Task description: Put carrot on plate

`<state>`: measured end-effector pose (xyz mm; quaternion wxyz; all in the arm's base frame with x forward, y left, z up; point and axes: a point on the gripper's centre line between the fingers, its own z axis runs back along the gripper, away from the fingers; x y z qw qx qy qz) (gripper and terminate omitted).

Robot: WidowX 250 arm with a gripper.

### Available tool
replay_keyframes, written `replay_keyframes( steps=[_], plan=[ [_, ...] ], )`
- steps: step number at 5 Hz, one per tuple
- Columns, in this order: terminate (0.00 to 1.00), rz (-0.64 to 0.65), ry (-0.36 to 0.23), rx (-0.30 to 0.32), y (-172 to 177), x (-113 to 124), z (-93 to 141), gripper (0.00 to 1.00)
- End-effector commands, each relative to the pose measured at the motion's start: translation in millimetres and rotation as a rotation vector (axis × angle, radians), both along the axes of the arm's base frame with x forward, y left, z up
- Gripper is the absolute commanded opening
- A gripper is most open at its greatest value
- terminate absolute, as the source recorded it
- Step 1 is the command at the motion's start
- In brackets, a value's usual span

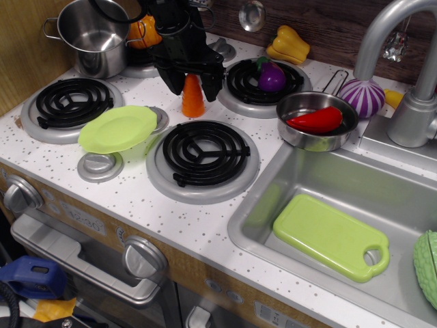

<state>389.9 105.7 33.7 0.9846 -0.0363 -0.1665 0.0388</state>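
Observation:
The orange cone-shaped carrot (193, 97) stands upright on the white stovetop between the burners. My black gripper (191, 83) hangs straight over it, open, with one finger on each side of the carrot's upper part; the tip of the carrot is between the fingers. The round lime-green plate (117, 128) lies to the front left of the carrot, resting partly on a knob beside the left burner.
A steel pot (93, 41) and an orange pumpkin-like toy (145, 31) stand at the back left. A purple eggplant (272, 76), a small pan with a red pepper (316, 120), a yellow pepper (289, 44), the sink with a green cutting board (330, 236) lie to the right.

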Motion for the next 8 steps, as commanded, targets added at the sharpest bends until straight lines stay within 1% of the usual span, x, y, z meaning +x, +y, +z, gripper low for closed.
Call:
replay_keyframes(
  steps=[1, 2, 3, 4, 5, 6, 7, 8],
  plan=[
    [0.0, 0.027, -0.043, 0.002, 6, 3, 8, 0.0],
    [0.0, 0.017, -0.006, 0.026, 11, 2, 26, 0.0],
    [0.0, 0.01, 0.05, 0.094, 22, -2, 60, 0.0],
    [0.0, 0.02, 0.091, 0.127, 34, -18, 80, 0.0],
    [0.0, 0.057, 0.106, 0.156, 43, -40, 87, 0.0],
    [0.0, 0.085, 0.123, 0.15, 50, -61, 85, 0.0],
    [0.0, 0.1, 0.12, 0.121, 60, -74, 76, 0.0],
    [0.0, 0.118, 0.105, 0.084, 61, -82, 62, 0.0]
  ],
)
